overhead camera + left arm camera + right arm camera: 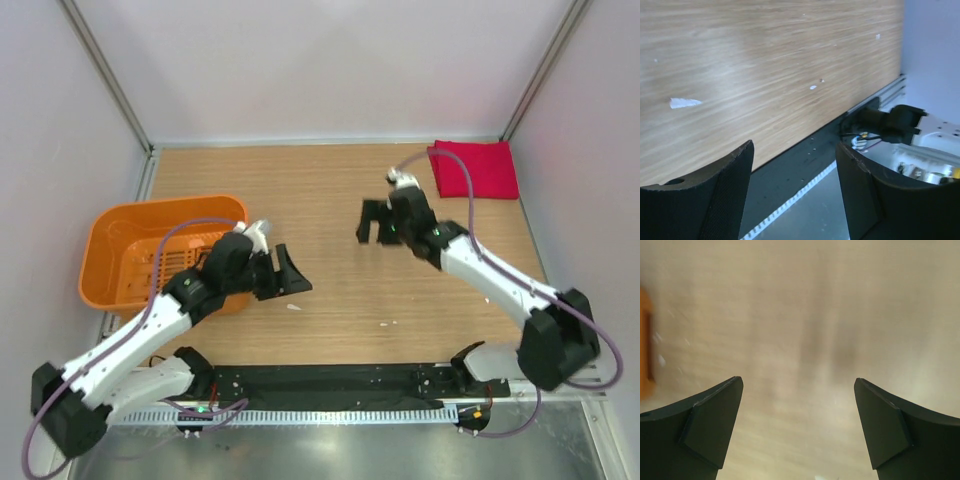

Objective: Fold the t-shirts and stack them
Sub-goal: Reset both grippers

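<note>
Red t-shirt (476,168) folded flat, far-right corner | left hand (288,272) spread, empty | right hand (377,227) spread, empty

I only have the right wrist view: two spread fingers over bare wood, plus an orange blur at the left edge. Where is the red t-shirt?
Observer: The red t-shirt lies folded at the far right corner of the table, beyond the right gripper and apart from it.
Reviewer: And that orange blur?
Observer: That is the orange basket on the left side of the table; nothing red shows in the part of it I can see.
Reviewer: What about the other arm?
Observer: The left gripper is open and empty, just to the right of the basket, over bare wood.
</note>
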Action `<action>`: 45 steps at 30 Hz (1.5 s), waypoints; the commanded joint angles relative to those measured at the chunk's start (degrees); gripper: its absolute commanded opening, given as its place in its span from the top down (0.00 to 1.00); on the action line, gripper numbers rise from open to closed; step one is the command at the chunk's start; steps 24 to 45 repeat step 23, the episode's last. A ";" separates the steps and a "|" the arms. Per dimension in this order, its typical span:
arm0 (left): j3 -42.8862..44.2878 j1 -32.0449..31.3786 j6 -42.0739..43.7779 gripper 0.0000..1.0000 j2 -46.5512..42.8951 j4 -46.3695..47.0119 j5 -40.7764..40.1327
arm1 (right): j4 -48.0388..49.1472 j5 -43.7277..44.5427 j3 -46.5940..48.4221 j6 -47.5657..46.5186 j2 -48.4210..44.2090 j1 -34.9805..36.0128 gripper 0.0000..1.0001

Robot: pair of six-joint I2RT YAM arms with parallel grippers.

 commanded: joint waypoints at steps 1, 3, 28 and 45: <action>-10.57 0.02 -12.52 0.32 -12.30 12.76 -0.09 | 4.37 -3.60 -17.38 21.30 -17.84 -1.94 0.00; -15.43 -0.07 -16.32 0.32 -24.13 17.42 -1.94 | 3.87 -3.25 -27.33 27.81 -27.02 -1.77 0.00; -52.02 -0.59 -51.58 0.27 -58.72 75.95 -4.84 | -21.99 -17.63 -41.68 45.63 -80.51 -1.76 0.00; -52.02 -0.59 -51.58 0.27 -58.72 75.95 -4.84 | -21.99 -17.63 -41.68 45.63 -80.51 -1.76 0.00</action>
